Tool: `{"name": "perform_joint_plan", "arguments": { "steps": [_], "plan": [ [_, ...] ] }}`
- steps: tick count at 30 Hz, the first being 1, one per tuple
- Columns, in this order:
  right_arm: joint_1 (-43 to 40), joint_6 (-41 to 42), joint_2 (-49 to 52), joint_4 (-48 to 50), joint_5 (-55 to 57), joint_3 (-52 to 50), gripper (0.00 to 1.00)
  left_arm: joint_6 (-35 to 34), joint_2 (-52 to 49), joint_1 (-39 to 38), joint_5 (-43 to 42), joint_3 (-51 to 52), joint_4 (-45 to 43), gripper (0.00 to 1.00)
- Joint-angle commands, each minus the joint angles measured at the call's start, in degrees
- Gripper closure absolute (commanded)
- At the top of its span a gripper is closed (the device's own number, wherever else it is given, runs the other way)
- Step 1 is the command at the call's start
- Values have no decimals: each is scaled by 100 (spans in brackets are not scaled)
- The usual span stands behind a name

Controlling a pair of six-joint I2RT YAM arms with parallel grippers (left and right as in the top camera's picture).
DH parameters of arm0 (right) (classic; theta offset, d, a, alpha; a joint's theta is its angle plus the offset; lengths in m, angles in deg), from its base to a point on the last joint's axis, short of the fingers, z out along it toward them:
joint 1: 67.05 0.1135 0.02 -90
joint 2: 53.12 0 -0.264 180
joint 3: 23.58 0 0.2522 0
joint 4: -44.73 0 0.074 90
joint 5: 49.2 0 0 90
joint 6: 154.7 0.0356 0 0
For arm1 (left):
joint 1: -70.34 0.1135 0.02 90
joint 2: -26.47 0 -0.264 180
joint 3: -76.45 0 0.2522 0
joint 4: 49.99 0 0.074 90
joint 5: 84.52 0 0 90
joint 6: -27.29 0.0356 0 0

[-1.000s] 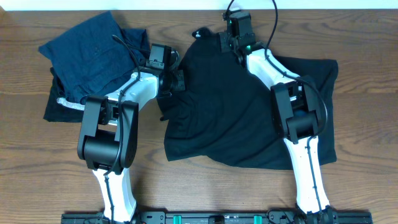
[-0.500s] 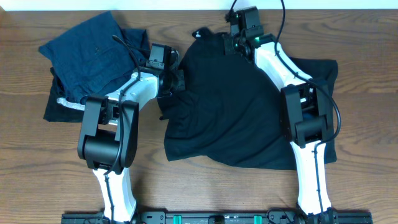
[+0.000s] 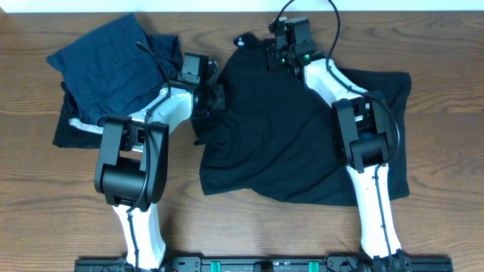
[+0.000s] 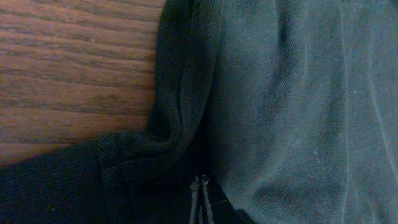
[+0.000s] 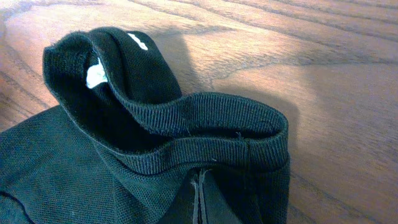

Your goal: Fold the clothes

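While left fingers (image 4: 186,206) and right fingers (image 5: 214,205) pinch black top (image 3: 280,128), collar (image 5: 186,118) upright

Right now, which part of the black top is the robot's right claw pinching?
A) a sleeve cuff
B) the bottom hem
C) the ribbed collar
C: the right gripper is shut on the ribbed collar of the black top, near its white neck label.

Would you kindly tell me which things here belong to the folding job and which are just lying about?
In the job:
black top
left gripper, pinching the top
right gripper, pinching its collar

Lying about:
navy garments
striped black piece under them
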Motion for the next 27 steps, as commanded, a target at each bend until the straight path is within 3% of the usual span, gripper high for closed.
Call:
{"name": "perform_joint_plan", "arguments": {
  "steps": [1, 7, 23, 26, 27],
  "plan": [
    [-44, -13, 144, -122, 706, 4, 99, -4, -291, -15, 76, 31, 59, 94],
    [-195, -39, 144, 177, 1609, 4, 99, -4, -291, -13, 76, 31, 79, 94],
    [-461, -122, -111, 835, 1604, 7, 98, 210, -157, -13, 76, -76, 4, 94],
    [-474, -131, -586, 553, 1593, 7, 95, 282, 229, -13, 79, -223, 11, 94],
    [-492, -131, -861, 291, 1593, 7, 86, 282, 466, -7, 81, -269, 17, 94]
  ]
}}
